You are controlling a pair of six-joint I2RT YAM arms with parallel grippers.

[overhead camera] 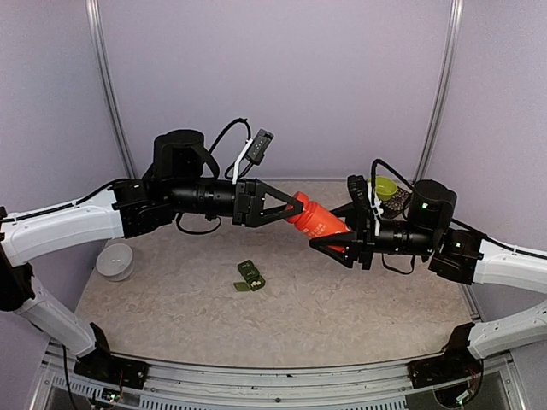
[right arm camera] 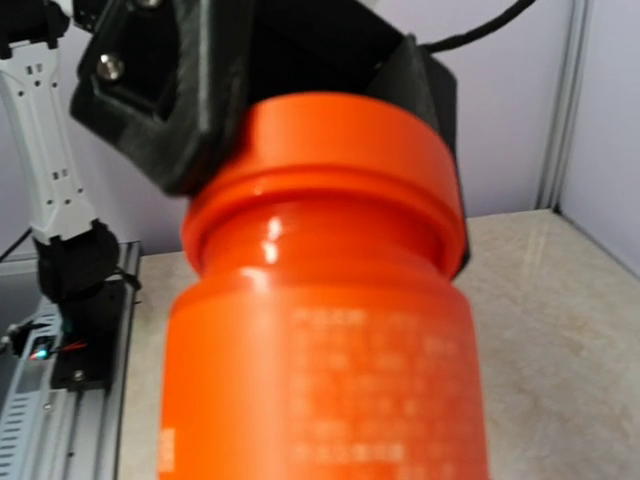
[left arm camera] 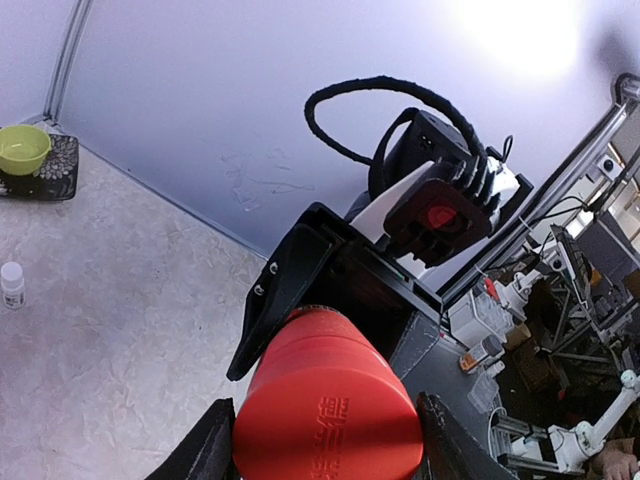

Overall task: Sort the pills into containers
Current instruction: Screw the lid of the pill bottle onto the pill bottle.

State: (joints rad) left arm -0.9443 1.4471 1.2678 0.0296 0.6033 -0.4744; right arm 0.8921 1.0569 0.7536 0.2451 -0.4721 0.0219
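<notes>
- One white tub (overhead camera: 114,260), smooth and round, by the left edge of the tabletop.
- Two arms, each a white link ending in a black wrist. Left one stretched level from the left edge toward the middle.
- One set of containers (overhead camera: 249,276): a small dark green plastic strip lying flat near the middle of the tabletop, slightly toward the near edge. Below both grippers, touched by neither; lids too small to judge.
- Clamped on the cap end of one orange bottle (overhead camera: 318,219): the left gripper (overhead camera: 295,205), a black finger on either side.
- Glossy plastic, cylindrical, stepped at the neck; tilted and held in the air.
- Closed round the bottle's body from the opposite end: the right gripper (overhead camera: 331,231), its arm reaching in level from the right edge.
- One yellow-green bowl (overhead camera: 385,187) on one dark patterned mat (overhead camera: 397,205) by the far right corner; one small vial (left arm camera: 12,285), white-capped, upright near the mat.
</notes>
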